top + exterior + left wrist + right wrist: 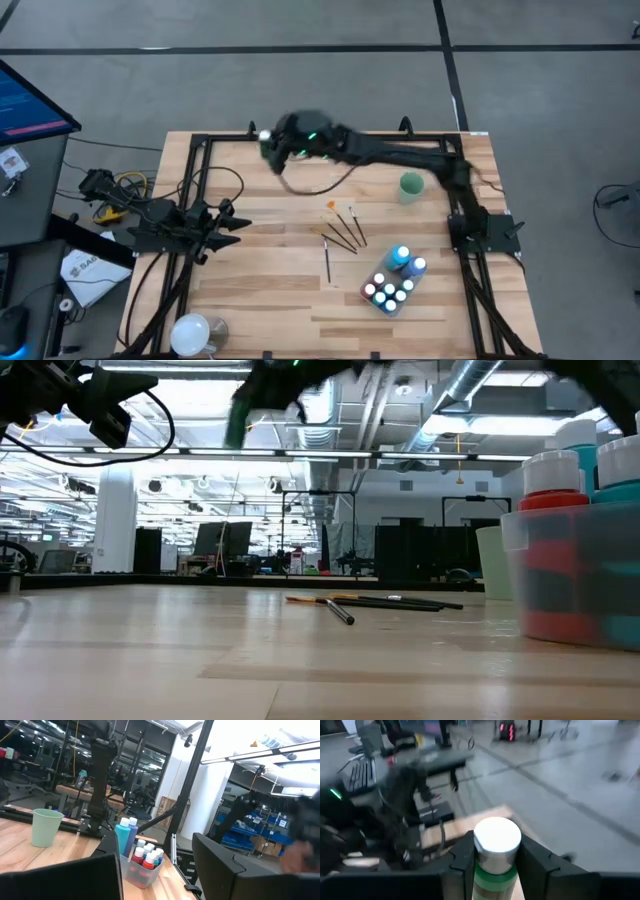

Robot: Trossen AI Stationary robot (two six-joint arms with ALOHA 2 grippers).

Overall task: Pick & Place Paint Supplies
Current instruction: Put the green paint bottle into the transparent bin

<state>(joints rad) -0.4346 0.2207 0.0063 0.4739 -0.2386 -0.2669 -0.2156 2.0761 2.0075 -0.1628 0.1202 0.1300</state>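
High view: the right pincer (272,143) hangs over the far part of the worktop (270,290); four paintbrushes (343,233) lie loose in the middle, and the clear tub (392,284) already holds many paint bottles.

Right wrist view: this pincer is clamped on a white-capped green bottle (496,851), which is not placed yet.

Left wrist view: the left pincer (155,870) waits with fingers apart

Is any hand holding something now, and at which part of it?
The right hand holds a white-capped green paint bottle, gripped on its sides just below the cap. The left hand holds nothing.
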